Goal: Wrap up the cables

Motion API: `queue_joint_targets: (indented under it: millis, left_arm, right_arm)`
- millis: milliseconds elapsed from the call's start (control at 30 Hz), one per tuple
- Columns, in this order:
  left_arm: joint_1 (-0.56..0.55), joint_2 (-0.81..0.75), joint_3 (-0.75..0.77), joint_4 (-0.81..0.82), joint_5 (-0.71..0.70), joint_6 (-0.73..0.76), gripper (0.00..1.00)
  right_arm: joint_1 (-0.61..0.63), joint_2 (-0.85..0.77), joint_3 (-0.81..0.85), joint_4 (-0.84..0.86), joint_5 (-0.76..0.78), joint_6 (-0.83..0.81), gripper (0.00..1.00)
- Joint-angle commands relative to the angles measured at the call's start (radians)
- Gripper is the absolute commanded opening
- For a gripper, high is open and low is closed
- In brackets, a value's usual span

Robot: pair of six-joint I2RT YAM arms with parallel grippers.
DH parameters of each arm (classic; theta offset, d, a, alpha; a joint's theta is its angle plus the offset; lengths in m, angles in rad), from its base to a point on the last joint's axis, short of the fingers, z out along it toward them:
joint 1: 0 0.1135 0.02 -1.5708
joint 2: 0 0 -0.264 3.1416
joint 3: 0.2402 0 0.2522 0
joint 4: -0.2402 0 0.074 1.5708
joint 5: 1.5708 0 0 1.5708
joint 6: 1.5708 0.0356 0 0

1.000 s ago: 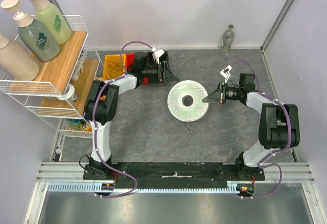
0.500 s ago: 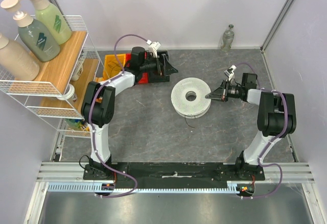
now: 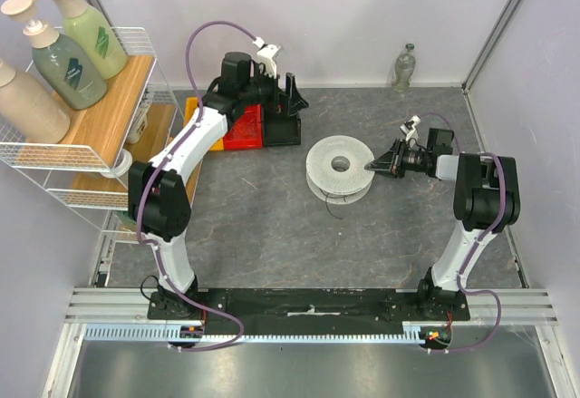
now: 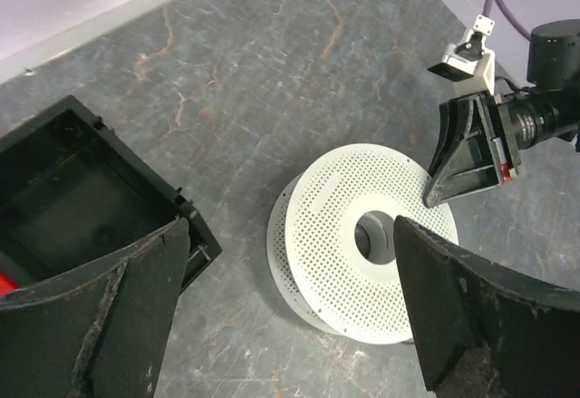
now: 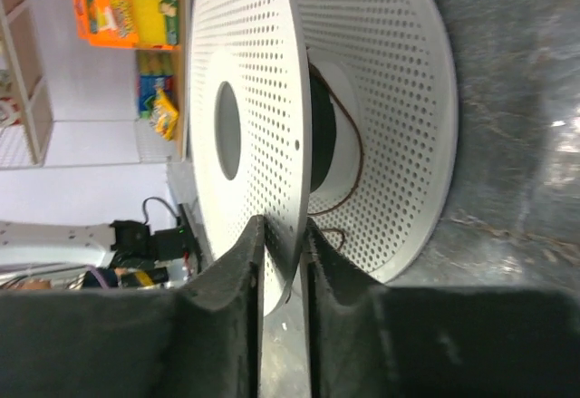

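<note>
Table grey, walls lilac | left tool spread | right tool astride spool, grip unclear

No word, number or brand can be read anywhere. On top of the wire shelf, the grey-green pump bottle and the light green pump bottle each carry a dark green label with slanted white stripes, too small to show any lettering. Just right of the shelf, the orange and yellow box bears print that is only a blur. Far right of the shelf, the clear bottle has nothing legible on it.
</note>
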Motion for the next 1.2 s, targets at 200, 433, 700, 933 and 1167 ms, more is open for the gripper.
queue_joint_targets:
  millis: [200,433,700,933,1167]
  left_arm:
    - [-0.005,-0.058,0.152,-0.418,-0.161,0.279,0.99]
    - [-0.005,-0.099,0.170,-0.506,-0.178,0.364,0.99]
    - [-0.005,-0.162,0.164,-0.587,-0.256,0.383,0.99]
    - [-0.012,-0.240,0.082,-0.584,-0.342,0.394,0.99]
    - [-0.144,-0.341,-0.102,-0.522,-0.501,0.394,0.99]
  right_arm:
    - [-0.007,-0.013,0.099,-0.183,0.267,-0.229,0.49]
    - [-0.016,-0.077,0.115,-0.307,0.333,-0.312,0.86]
    - [-0.091,-0.208,0.139,-0.501,0.412,-0.454,0.98]
    - [-0.139,-0.336,0.223,-0.642,0.449,-0.548,0.98]
    - [-0.044,-0.576,0.254,-0.708,0.488,-0.661,0.98]
